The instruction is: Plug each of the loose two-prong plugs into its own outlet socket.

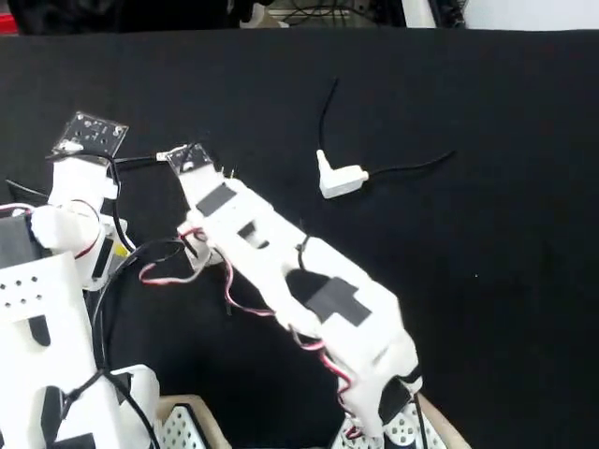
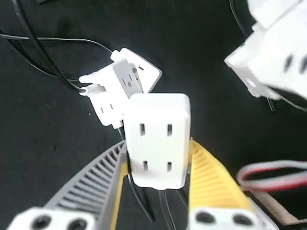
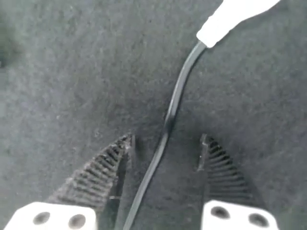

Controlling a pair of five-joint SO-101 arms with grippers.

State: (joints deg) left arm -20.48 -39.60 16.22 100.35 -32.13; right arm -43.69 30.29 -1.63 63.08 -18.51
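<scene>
Right wrist view: straddles limp cord [image 3: 177, 91], right pincer [image 3: 165, 143] released, left pincer [image 2: 157, 146] grasping outlet block [image 2: 156, 110]; probably best gripped by light, rigid plug [image 3: 230, 17].

White outlet block [image 2: 158, 139], black cord [image 3: 168, 120] (white plug [image 3: 230, 17])

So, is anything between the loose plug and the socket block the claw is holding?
No. The right arm is over the plug's cord, with open table between it and the block, which the left gripper grips. The plug would likely have a clear way to the block.
</scene>
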